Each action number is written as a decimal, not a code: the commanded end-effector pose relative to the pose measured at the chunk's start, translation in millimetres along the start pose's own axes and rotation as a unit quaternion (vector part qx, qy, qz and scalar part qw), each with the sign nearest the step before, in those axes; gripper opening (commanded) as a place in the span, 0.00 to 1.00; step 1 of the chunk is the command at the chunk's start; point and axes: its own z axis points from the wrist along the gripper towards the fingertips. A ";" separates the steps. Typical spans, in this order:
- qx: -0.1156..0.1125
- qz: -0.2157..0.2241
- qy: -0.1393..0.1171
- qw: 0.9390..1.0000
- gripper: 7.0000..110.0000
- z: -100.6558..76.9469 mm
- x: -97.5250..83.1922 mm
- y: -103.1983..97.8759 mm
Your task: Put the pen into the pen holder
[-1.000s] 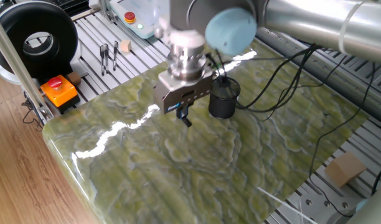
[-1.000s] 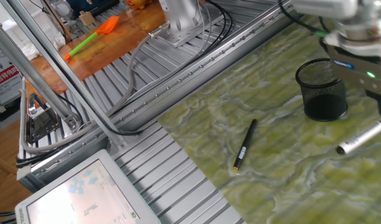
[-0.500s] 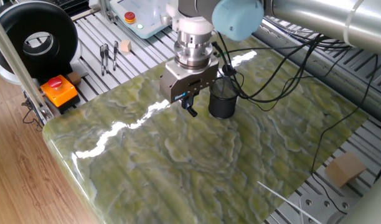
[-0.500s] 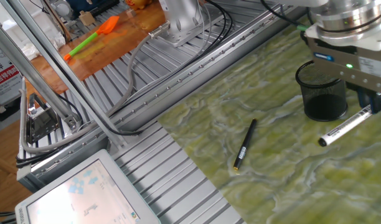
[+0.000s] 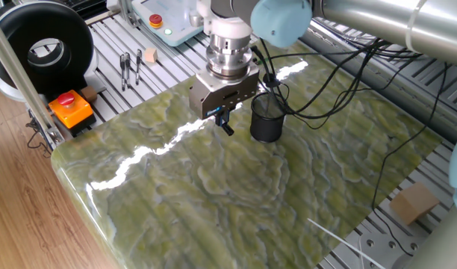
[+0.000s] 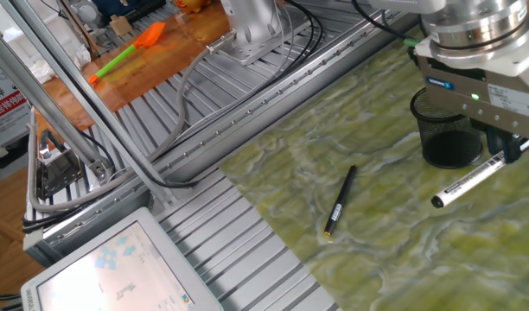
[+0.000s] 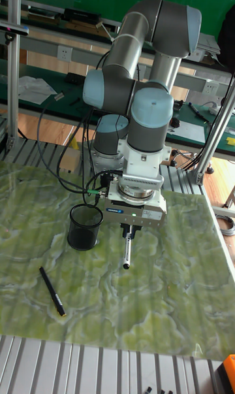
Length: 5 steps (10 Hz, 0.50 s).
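— What is seen nearest, below the fingers?
— A thin all-dark pen (image 7: 51, 291), lying on the green marbled table (image 7: 163, 302).
— And the grip?
— The white-barrelled, black-capped pen (image 6: 468, 179) is clamped in the gripper (image 7: 128, 232), held above the table, tilted.
— Beyond?
— The black wire-mesh cylindrical pen holder (image 7: 85, 227) is stood beside the fingers.

1. Robotics lab / workshop bay, not a home or office.
2. Industrial arm (image 7: 140, 74) with grey tubes and pale blue joint caps stands at the back of the worktop (image 5: 236, 194), which has a green marble-look top.
3. Ribbed aluminium extrusion bed (image 6: 239, 250) surrounds the worktop; aluminium frame posts (image 7: 13, 61) stand at the edges.
4. Orange box with a red emergency-stop button (image 5: 69, 106) sits at the worktop's corner, a second red button (image 5: 155, 20) is on a pale unit behind.
5. Loose black cables (image 5: 340, 90) run over the surface.
6. Hand tools (image 5: 129, 67) lie on the extrusion; a tablet-style screen (image 6: 117, 268) is in one corner.
7. Workbenches (image 7: 59, 87) with green tops and wall sockets stand behind.
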 end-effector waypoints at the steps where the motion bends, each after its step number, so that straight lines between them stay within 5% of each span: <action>1: -0.018 0.001 -0.005 1.000 0.00 0.0 -8.3 8.8; 5: 0.014 0.007 -0.008 1.000 0.00 0.1 -9.9 -7.6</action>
